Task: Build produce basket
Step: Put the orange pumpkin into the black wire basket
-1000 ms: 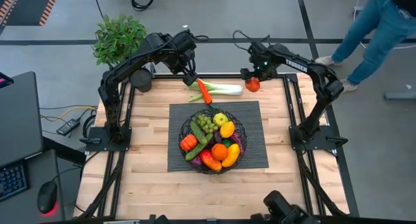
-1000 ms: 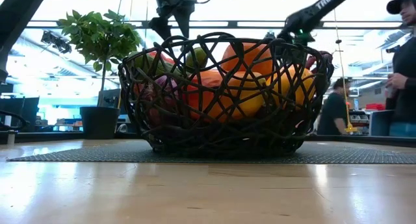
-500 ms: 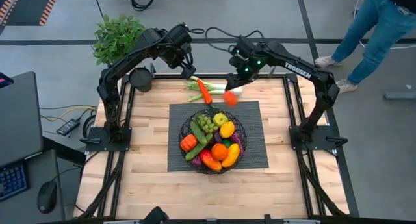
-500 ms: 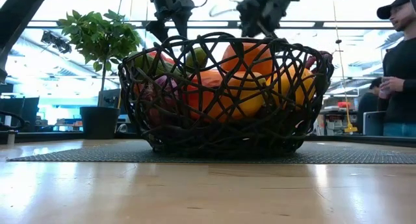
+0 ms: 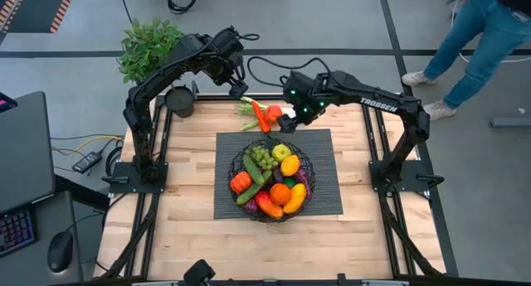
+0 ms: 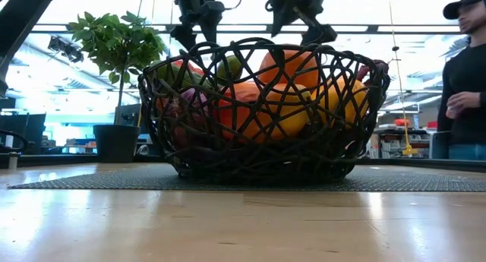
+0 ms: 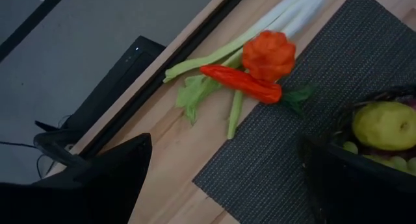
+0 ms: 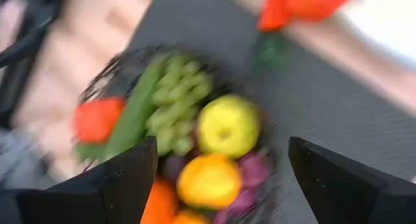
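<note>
A round black wire basket (image 5: pixel 270 183), already heaped with grapes, lemons, oranges and peppers, sits on a dark mat (image 5: pixel 323 195) mid-table. A tomato (image 7: pixel 268 54), a long red pepper (image 7: pixel 242 83) and a leek (image 7: pixel 260 28) lie touching one another at the mat's far edge. Both grippers hover empty with jaws spread, the left gripper (image 5: pixel 241 89) above that cluster and the right gripper (image 5: pixel 292 118) between it and the basket. A good next pick would likely take the tomato alone, closing squarely across it without dragging the pepper, then lift clear of the rim before release.
</note>
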Motion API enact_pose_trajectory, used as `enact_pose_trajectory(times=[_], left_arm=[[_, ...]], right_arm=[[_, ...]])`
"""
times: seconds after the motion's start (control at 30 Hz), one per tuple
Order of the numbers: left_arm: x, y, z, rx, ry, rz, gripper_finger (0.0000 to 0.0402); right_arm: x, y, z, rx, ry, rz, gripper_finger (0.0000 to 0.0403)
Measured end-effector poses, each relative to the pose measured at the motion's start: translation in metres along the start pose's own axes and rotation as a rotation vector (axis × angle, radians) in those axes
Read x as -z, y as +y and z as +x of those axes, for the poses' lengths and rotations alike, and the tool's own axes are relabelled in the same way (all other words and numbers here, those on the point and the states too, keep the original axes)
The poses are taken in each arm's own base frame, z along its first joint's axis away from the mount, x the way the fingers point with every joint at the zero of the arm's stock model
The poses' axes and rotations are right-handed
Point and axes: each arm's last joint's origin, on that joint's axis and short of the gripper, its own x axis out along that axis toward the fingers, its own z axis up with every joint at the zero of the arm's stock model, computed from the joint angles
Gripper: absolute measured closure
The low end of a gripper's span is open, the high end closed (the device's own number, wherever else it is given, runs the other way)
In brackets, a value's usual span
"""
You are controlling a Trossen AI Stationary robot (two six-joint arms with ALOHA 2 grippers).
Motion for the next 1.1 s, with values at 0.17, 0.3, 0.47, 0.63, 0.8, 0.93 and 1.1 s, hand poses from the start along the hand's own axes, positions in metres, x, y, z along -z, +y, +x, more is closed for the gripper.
enact_pose_trajectory(times=[0.17, 0.3, 0.47, 0.63, 0.8, 0.93, 1.1], left_arm=[[0.000, 0.000, 0.000, -0.001, -0.001, 0.010, 0.0012], [0.000, 0.000, 0.000, -0.001, 0.002, 0.010, 0.0012], [0.002, 0.000, 0.000, -0.002, 0.021, 0.011, 0.0012], [0.003, 0.000, 0.000, -0.004, 0.033, 0.006, 0.0012], [0.004, -0.003, 0.000, 0.000, 0.038, 0.007, 0.0012], [0.005, -0.007, -0.001, 0.004, 0.044, 0.016, 0.0012], [0.006, -0.012, -0.001, 0.009, 0.043, 0.026, 0.0012]], right_arm=[[-0.009, -0.008, -0.001, 0.101, -0.114, 0.032, 0.0052], [-0.014, -0.018, 0.006, 0.102, -0.111, 0.072, 0.0043], [-0.012, -0.030, 0.029, 0.105, -0.050, 0.098, 0.0038], [-0.001, -0.056, 0.058, 0.182, 0.059, 0.152, 0.0041], [0.017, -0.087, 0.084, 0.291, 0.204, 0.217, 0.0038], [0.033, -0.105, 0.099, 0.359, 0.297, 0.259, 0.0032], [0.039, -0.111, 0.111, 0.354, 0.292, 0.292, 0.0021]])
